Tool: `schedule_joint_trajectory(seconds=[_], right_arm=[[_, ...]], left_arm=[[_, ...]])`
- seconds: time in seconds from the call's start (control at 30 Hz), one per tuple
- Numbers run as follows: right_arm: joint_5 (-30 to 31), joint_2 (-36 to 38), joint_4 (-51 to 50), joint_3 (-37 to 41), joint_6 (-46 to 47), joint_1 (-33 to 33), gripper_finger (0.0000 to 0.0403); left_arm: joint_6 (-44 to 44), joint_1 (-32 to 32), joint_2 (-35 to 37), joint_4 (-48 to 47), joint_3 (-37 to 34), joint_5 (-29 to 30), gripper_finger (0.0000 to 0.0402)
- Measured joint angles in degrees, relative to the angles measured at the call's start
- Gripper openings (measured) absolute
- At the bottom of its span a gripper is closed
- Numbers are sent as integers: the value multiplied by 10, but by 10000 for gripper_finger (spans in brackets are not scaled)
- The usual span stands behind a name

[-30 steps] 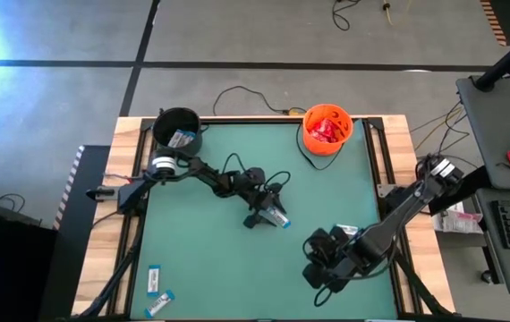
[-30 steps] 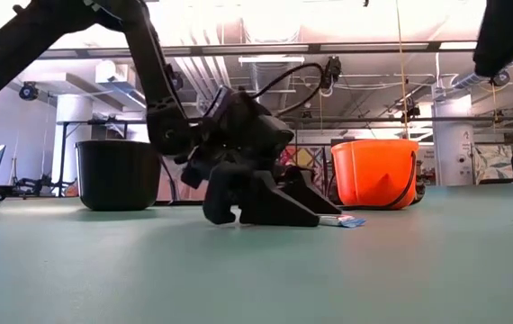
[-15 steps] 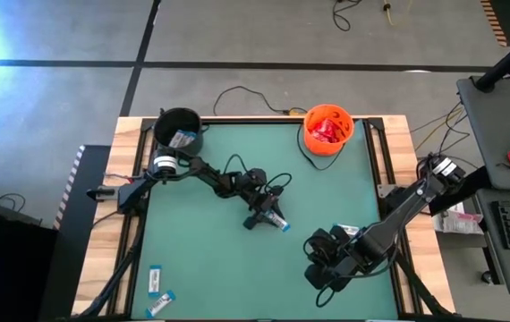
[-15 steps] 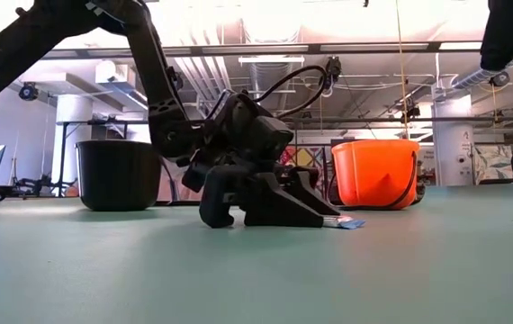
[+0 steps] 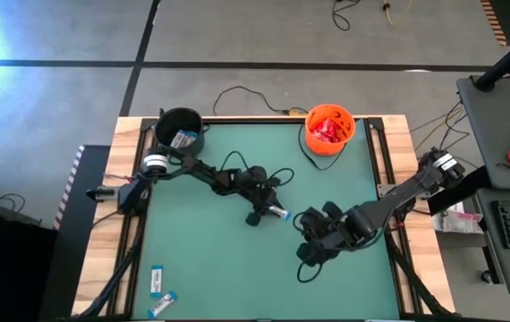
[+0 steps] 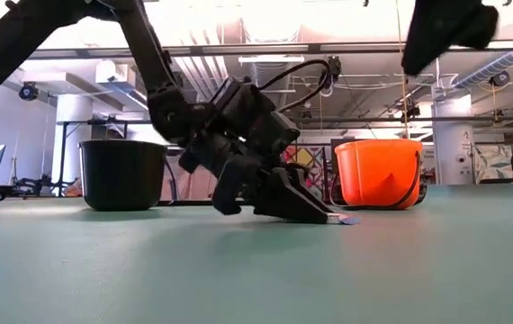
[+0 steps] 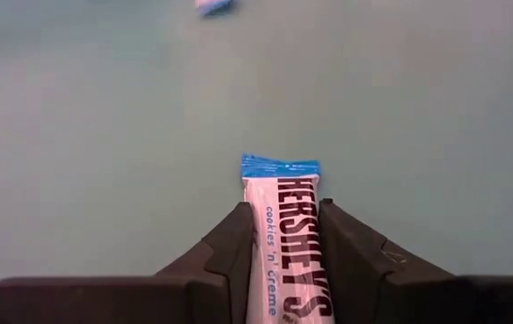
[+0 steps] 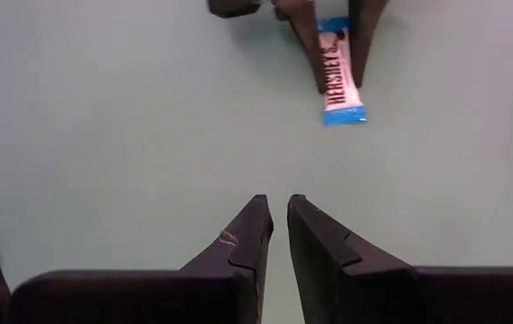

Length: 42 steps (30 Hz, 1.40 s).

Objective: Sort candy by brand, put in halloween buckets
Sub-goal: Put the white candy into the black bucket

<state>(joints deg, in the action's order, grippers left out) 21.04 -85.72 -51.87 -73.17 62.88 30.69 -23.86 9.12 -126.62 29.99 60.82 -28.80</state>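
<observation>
A white-and-blue candy bar [image 7: 279, 207] lies near the table's middle, with my left gripper [image 5: 268, 213] shut on it. In the low view the left gripper [image 6: 315, 211] slants down to the table. My right gripper [image 8: 279, 211] hangs shut and bare above the table, just right of the bar [image 8: 339, 76], in the high view [image 5: 307, 234]. The black bucket [image 5: 179, 130] stands at the far left with a white-and-blue bar in it. The orange bucket [image 5: 327, 128] stands at the far right, holding red candy. My left gripper pinches the bar's two long edges [image 7: 258, 236] between its two fingers, which lie along the bar. The fingers [image 6: 292, 202] slant down from the table's left. The bar's blue free end [image 7: 279, 166] sticks out past the fingertips, low at the table top [image 6: 346, 219].
Two more white-and-blue bars [image 5: 155, 280] [image 5: 159, 302] lie at the near left corner. Another blue-ended piece [image 7: 213, 4] lies beyond the held bar. A cable loops behind the orange bucket [image 6: 378, 171]. The black bucket [image 6: 121, 174] stands far left.
My left gripper has shut on the bar and tipped, its back end rising while the fingertips stay low at the table. My right gripper has risen and gone toward the table's middle, closer to the bar.
</observation>
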Motion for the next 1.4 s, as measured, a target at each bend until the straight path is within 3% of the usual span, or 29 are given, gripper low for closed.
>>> schedule_joint_trajectory(seconds=[0.17,0.4,0.53,0.73,0.9,1.07,1.17,1.23,1.4], right_arm=[[0,16,-44,-32,-69,-18,38],[50,30,-72,-40,-101,-41,38],[60,31,-77,-40,-132,-62,38],[60,31,-76,-40,-186,-93,38],[60,31,-76,-39,-234,-113,38],[60,31,-74,-39,-268,-126,38],[60,37,-74,-38,-301,-126,38],[60,51,-74,-38,-307,-123,38],[65,99,-74,-38,-295,-119,38]], left_arm=[[1,3,106,-186,-2,123,88],[74,9,266,-353,-1,139,72],[105,29,350,-421,-1,205,48],[148,90,464,-540,0,288,22],[193,177,532,-610,0,300,4],[179,231,533,-614,0,297,4],[176,230,499,-585,0,249,16],[176,225,470,-569,2,210,31],[167,216,381,-571,23,221,90]])
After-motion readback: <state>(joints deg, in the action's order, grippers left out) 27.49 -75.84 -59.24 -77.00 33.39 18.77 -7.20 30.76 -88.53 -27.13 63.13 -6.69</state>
